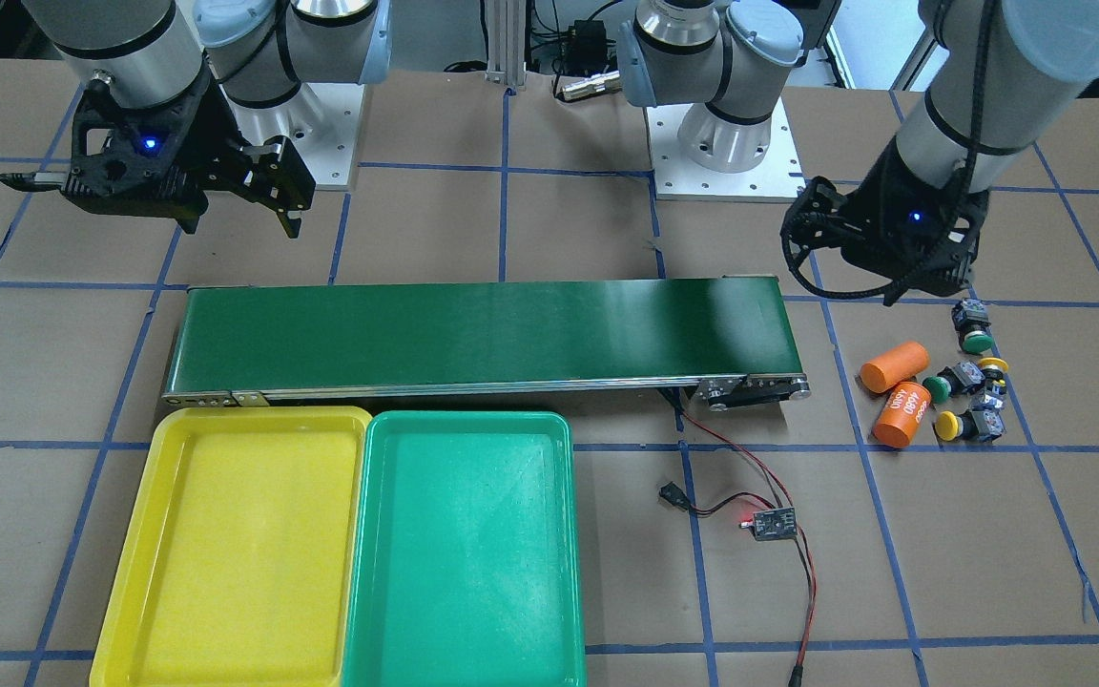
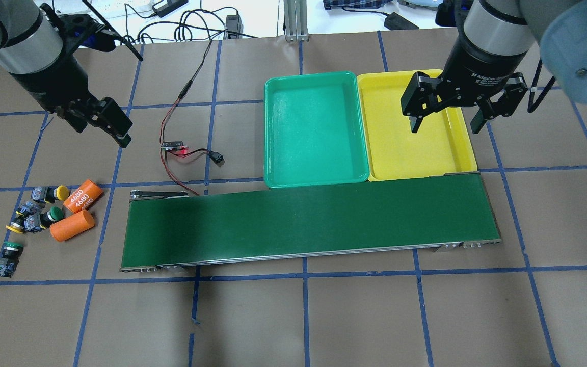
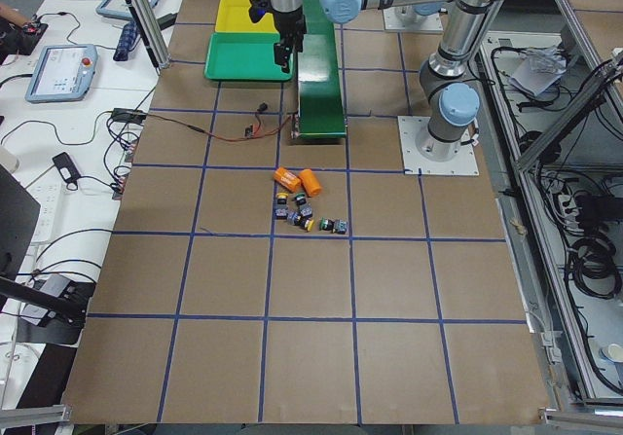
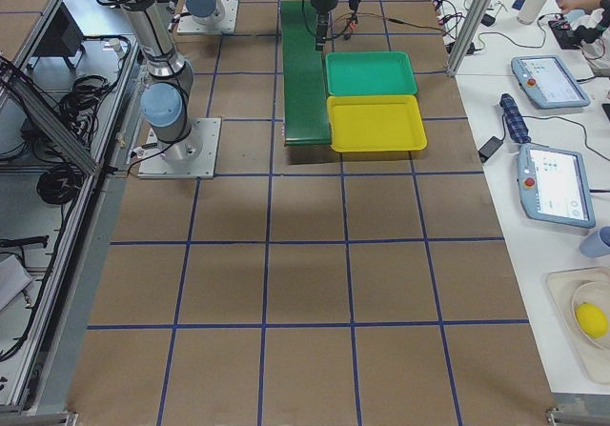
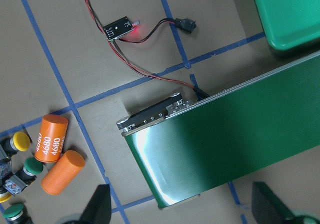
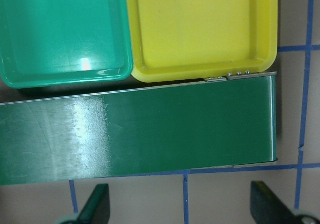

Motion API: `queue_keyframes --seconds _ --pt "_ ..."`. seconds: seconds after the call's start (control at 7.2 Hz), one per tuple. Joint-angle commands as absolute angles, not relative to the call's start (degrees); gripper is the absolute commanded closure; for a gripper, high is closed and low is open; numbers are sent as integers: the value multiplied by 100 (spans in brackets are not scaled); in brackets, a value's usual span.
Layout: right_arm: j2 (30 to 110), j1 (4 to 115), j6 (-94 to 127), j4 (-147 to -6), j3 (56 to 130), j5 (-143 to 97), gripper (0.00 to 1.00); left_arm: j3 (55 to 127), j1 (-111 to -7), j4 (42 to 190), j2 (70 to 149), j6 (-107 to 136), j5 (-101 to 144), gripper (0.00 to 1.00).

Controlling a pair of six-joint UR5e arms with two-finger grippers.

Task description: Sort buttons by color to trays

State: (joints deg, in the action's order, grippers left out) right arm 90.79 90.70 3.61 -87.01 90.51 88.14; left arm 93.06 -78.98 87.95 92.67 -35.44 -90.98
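A worktop (image 2: 354,316) covered in brown board and ruled into squares by blue tape is shown. A long dark green conveyor belt (image 2: 309,224) is laid along its middle. The green tray (image 2: 314,127) and the yellow tray (image 2: 416,153) are set side by side, touching, against the right part of the belt's long edge away from the robot. The four buttons (image 2: 33,222) are scattered on the bare worktop towards its left end, past the belt's left end and well apart from both trays. Two orange cylinders (image 2: 72,225) are found just beside them. A small circuit board (image 2: 174,146) with a lit red lamp and red and black wires is placed beyond the belt. The left end effector (image 5: 182,206) is held released above the belt's left end, with nothing between its fingers. The right end effector (image 2: 445,122) is likewise spread wide over the belt's right end. Teach pendants (image 4: 548,183) are seen on a white bench alongside the worktop.
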Motion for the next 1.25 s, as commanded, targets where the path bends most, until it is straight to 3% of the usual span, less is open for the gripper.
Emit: queue_keyframes --seconds 0.0,0.69,1.11 --pt "9079 9070 360 -8701 9053 8815 0 9903 -7096 7538 9666 -5037 -9105 0" --pt "9079 9070 369 -8701 9053 8815 0 10011 -6302 5776 11353 -6258 -9123 0" --pt "9070 9070 360 -8701 9053 8807 0 10133 -6310 5871 11575 -6414 -9384 0"
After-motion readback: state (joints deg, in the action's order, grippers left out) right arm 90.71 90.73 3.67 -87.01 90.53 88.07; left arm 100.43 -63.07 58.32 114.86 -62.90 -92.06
